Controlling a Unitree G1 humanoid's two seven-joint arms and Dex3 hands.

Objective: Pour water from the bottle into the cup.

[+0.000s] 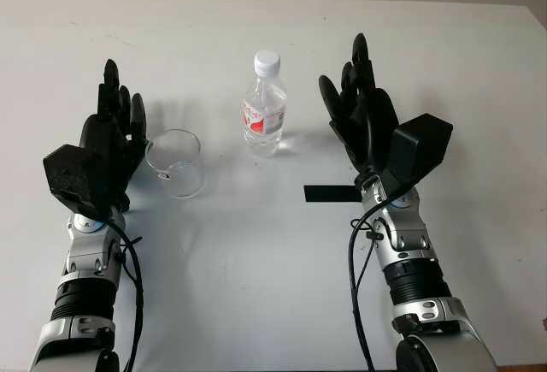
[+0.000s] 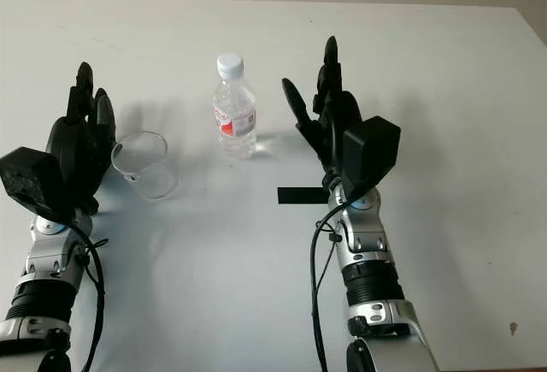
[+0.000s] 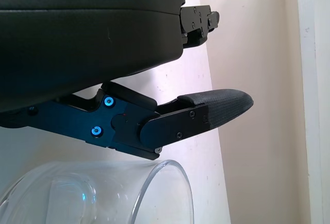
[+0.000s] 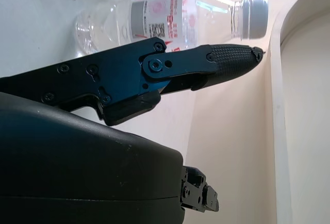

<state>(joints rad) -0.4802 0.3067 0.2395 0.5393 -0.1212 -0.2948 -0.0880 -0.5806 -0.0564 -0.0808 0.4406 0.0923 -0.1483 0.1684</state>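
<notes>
A clear plastic water bottle [image 1: 264,109] with a white cap and a red label stands upright on the white table, in the middle. A clear glass cup [image 1: 176,162] stands to its left. My left hand [image 1: 115,128] is open just left of the cup, close beside it without holding it. My right hand [image 1: 355,103] is open to the right of the bottle, a short gap away. In the right wrist view the bottle [image 4: 170,15] lies beyond a finger [image 4: 227,59]. The left wrist view has the cup's rim [image 3: 129,183] next to a finger [image 3: 216,108].
A strip of black tape [image 1: 329,193] lies on the table [image 1: 256,286] beside my right wrist. A beige wall runs along the table's far edge.
</notes>
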